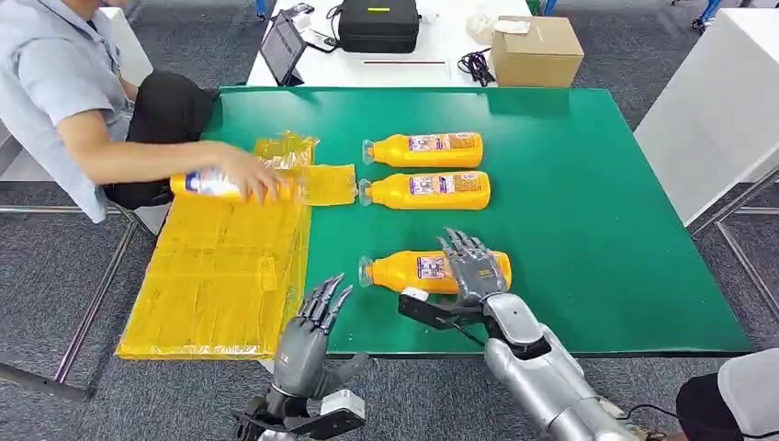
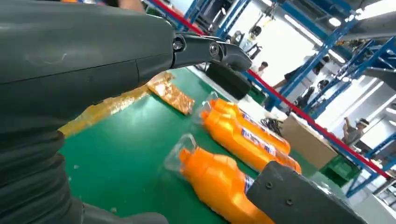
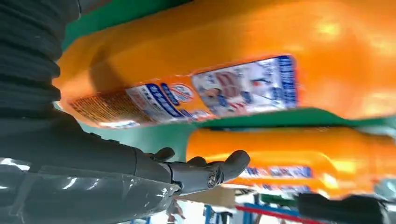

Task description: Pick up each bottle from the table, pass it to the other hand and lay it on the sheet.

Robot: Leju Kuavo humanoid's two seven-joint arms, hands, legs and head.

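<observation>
Right hand [image 1: 475, 266] is moving spread over the nearest bottle [image 1: 413, 271], not yet gripping; left hand [image 1: 312, 335] is hanging open; the bottle is looking rigid, slick, likely full; best gripped mid-body.

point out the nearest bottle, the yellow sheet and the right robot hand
nearest bottle [image 1: 404, 269]: head view, orange body beside its label
yellow sheet [image 1: 220, 266]: head view, bare middle area
right robot hand [image 1: 473, 264]: head view, back of hand
</observation>
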